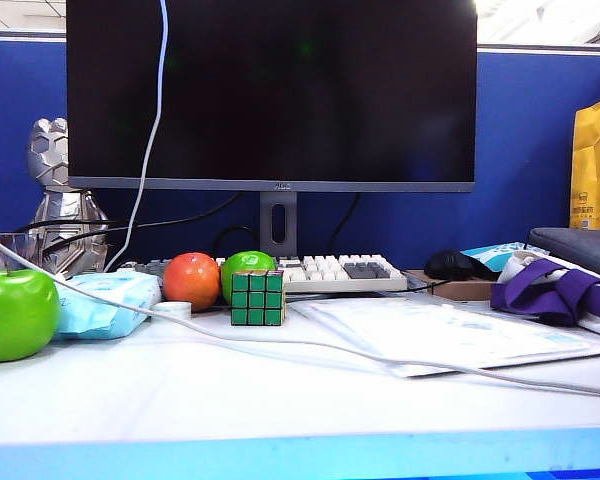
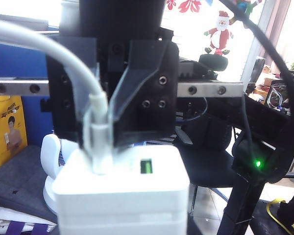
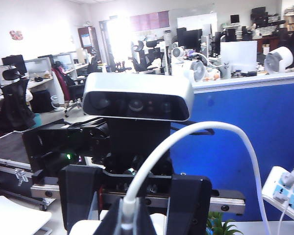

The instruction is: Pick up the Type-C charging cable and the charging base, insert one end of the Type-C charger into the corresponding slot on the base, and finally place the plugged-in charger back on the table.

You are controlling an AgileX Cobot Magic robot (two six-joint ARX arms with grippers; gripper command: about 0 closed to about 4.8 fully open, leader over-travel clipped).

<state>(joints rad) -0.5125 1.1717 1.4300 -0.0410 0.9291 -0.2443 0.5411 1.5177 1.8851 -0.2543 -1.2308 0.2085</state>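
The white charging base (image 2: 120, 200) fills the near part of the left wrist view, with my left gripper (image 2: 130, 215) shut on it; its own fingers are hidden behind the block. Facing it, my right gripper (image 2: 102, 134) is shut on the plug of the white Type-C charging cable (image 2: 44, 46). The plug stands in the base's face beside a free dark slot (image 2: 146, 167). The right wrist view shows my right gripper (image 3: 130, 223) pinching the cable (image 3: 186, 134) in front of the base (image 3: 85, 227). Cable slack (image 1: 310, 345) trails across the table (image 1: 280, 410). Neither gripper shows in the exterior view.
On the table stand a green apple (image 1: 15, 312), a tissue pack (image 1: 105, 300), a red apple (image 1: 191, 281), a Rubik's cube (image 1: 258, 297), a keyboard (image 1: 330, 270), a paper sheet (image 1: 440, 335) and purple straps (image 1: 550, 290). A monitor (image 1: 270, 90) rises behind.
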